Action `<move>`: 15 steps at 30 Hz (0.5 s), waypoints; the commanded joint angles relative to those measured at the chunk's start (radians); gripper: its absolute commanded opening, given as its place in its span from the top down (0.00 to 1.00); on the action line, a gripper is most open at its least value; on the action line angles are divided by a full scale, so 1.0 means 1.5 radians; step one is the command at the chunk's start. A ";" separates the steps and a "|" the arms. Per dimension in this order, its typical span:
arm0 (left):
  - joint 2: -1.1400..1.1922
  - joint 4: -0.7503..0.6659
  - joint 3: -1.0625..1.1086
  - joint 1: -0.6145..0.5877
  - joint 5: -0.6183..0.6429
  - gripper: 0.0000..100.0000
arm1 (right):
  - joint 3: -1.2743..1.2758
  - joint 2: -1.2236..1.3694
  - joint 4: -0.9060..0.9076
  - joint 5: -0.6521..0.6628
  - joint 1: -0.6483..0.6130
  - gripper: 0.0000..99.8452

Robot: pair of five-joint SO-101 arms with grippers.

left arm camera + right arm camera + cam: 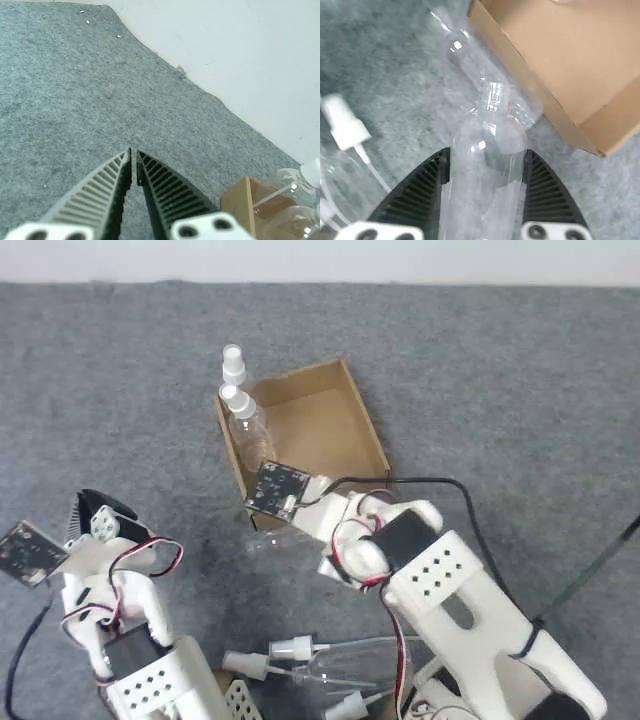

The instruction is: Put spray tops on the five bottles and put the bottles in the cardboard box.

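While the left gripper (133,151) hangs over bare grey mat (75,90) with its fingers squeezed down to a thin slit and nothing between them, the right gripper (486,152) has the goods. A clear bottle (487,175) sits right between its two black fingers (420,195). The body fills the whole gap, so both look pressed against its sides. The neck end points away from the wrist and runs alongside the outer wall of the cardboard box (325,425), so it's outside the box, not in it. The neck looks bare to me, no top on it. The plastic is so see-through that I honestly can't tell where the bottle ends, or whether it's resting on the mat or lifted off it. From the high view it sits just beside the box corner nearest the arms. Inside the box, against its left wall, two capped bottles (248,425) are already in, with white spray tops (233,365) on. Down by the arm bases a few loose white spray tops and an uncapped bottle lie on the mat, well apart from the box.
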 commanded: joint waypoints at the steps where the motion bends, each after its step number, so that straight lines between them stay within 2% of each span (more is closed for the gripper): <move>1: -0.014 -0.025 -0.003 0.002 -0.005 0.98 | 0.009 -0.033 0.008 0.058 0.042 0.90; 8: -0.014 -0.025 -0.003 0.002 -0.005 0.98 | 0.079 -0.032 0.004 0.087 0.105 0.90; 11: -0.014 -0.025 -0.003 0.002 -0.005 0.98 | 0.099 -0.032 0.002 0.120 0.115 0.90; 15: -0.014 -0.025 -0.003 0.002 -0.005 0.98 | 0.127 -0.031 -0.022 0.121 0.115 0.90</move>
